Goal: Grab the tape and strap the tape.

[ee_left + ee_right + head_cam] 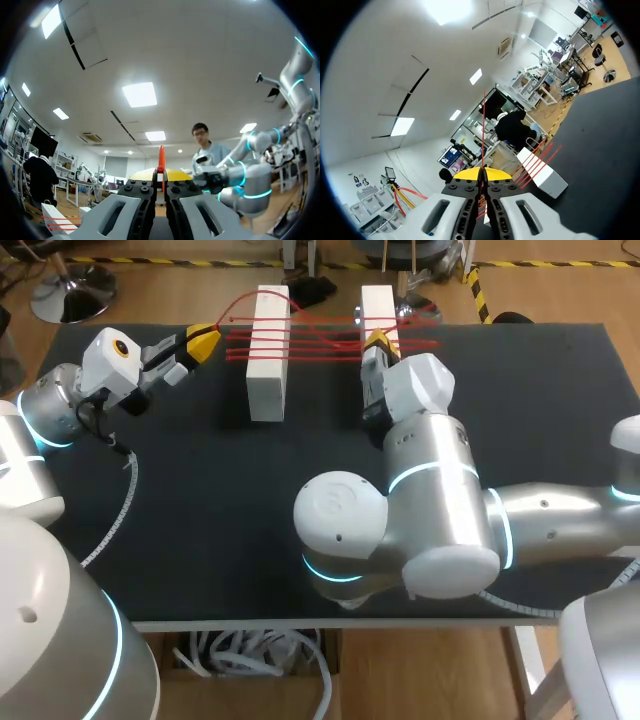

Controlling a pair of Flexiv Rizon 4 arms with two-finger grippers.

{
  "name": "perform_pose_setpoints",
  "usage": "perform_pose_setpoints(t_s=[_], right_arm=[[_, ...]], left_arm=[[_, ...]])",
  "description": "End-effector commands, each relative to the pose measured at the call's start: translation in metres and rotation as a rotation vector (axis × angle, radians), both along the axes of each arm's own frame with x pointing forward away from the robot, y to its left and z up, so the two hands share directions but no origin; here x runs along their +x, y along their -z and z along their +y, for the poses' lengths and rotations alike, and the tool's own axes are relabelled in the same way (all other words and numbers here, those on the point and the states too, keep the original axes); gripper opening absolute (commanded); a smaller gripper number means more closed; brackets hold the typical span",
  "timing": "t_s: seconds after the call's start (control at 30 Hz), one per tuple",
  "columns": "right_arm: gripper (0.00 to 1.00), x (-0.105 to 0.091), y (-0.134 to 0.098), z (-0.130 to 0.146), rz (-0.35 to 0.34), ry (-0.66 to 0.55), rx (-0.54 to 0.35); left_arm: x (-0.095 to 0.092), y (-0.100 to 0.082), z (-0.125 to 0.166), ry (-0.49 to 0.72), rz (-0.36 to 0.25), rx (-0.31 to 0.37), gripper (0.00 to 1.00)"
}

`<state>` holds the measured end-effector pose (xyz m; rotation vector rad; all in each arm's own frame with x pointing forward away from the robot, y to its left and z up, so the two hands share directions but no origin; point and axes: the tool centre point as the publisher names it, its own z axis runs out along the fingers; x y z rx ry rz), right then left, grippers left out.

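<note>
Two white blocks (268,352) stood on table, red tape (320,341) strung between them | left gripper (203,340) clenched on tape | right gripper (377,339) clenched on tape | risk: overpull might tip blocks or slip tape.

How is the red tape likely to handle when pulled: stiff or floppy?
Probably fairly stiff: the red tape stays straight even where its ends stick out past the white blocks, and the held strip arches up in the air. It looks thin and light, a narrow strip pinched in the left gripper. A hard pull might tip the tall, narrow blocks.
</note>
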<state>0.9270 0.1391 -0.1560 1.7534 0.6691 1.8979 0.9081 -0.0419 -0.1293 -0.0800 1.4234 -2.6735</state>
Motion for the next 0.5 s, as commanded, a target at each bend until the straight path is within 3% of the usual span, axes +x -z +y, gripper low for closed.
perform_pose_setpoints(t_s=[0.03, 0.27, 0.5], right_arm=[[0.0, -0.005, -0.006, 0.003, -0.021, 0.008, -0.037], [0.0, -0.01, -0.019, 0.003, -0.078, 0.044, -0.152], [0.0, -0.009, -0.03, 0.001, -0.127, 0.069, -0.199]], left_arm=[[0.0, 0.0, 0.0, 0.0, 0.0, -0.001, 0.0], [0.0, 0.0, 0.0, 0.0, 0.0, -0.001, 0.0], [0.0, 0.0, 0.0, 0.0, 0.0, -0.001, 0.0]])
